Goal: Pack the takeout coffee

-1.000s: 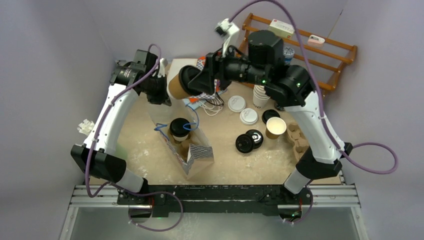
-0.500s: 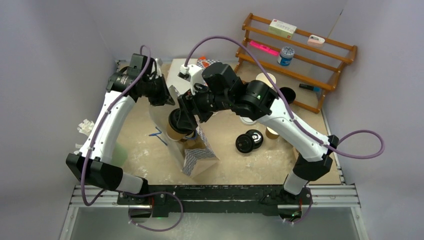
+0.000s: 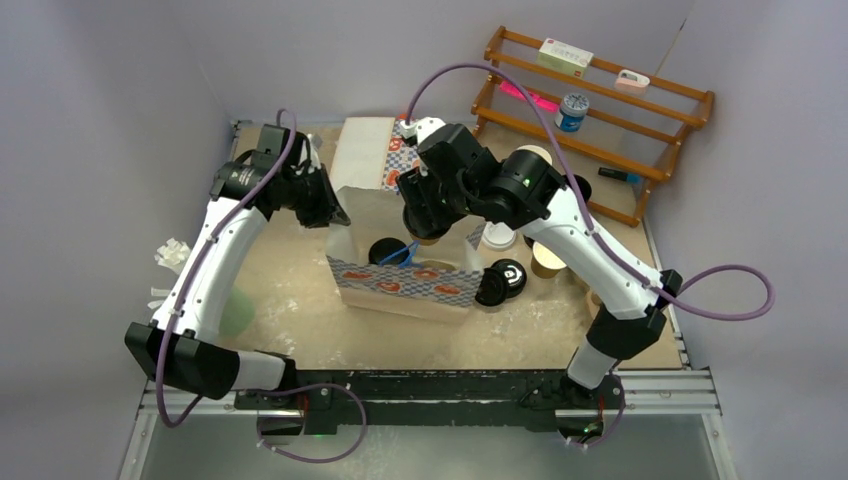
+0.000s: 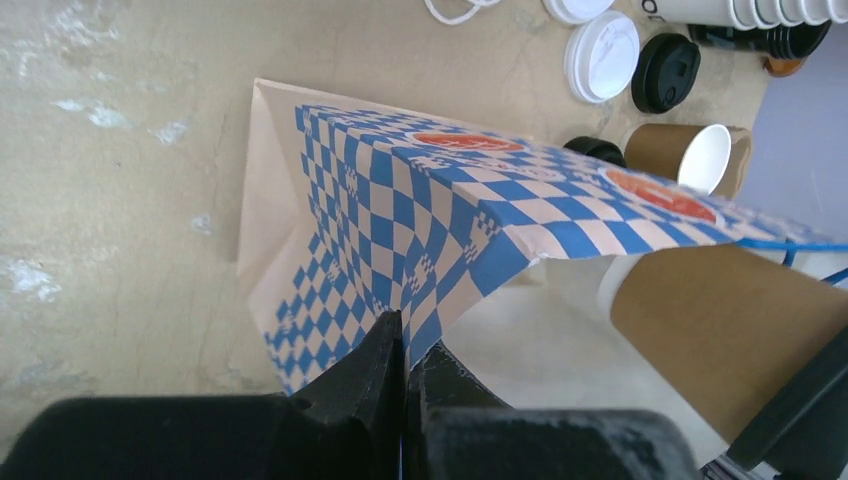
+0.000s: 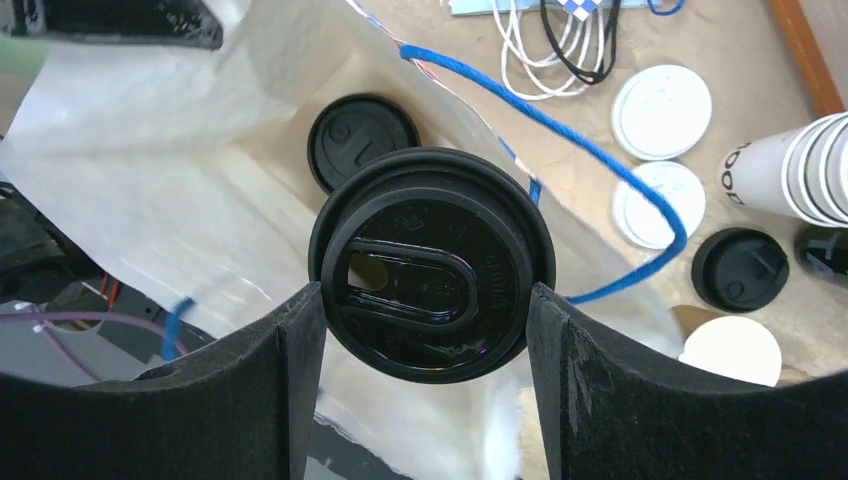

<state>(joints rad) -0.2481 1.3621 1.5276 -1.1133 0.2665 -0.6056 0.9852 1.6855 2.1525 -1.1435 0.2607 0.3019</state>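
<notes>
My right gripper (image 5: 428, 305) is clamped on a lidded coffee cup (image 5: 430, 240), held over the open paper bag (image 5: 180, 190). Another cup (image 5: 362, 135) sits inside, just beyond it. My left gripper (image 4: 403, 345) pinches the bag's rim. Next, I reckon: lower straight down, then let go.

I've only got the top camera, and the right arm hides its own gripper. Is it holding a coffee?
Observer: Yes. The right wrist camera shows the right gripper clamped on a black-lidded coffee cup.
Operator: Is it lined up with the bag?
Observer: The lid sits over the bag's open mouth, beside the cup already inside.
Operator: And the left gripper?
Observer: Its wrist camera shows it shut on the bag's checkered edge.
</notes>
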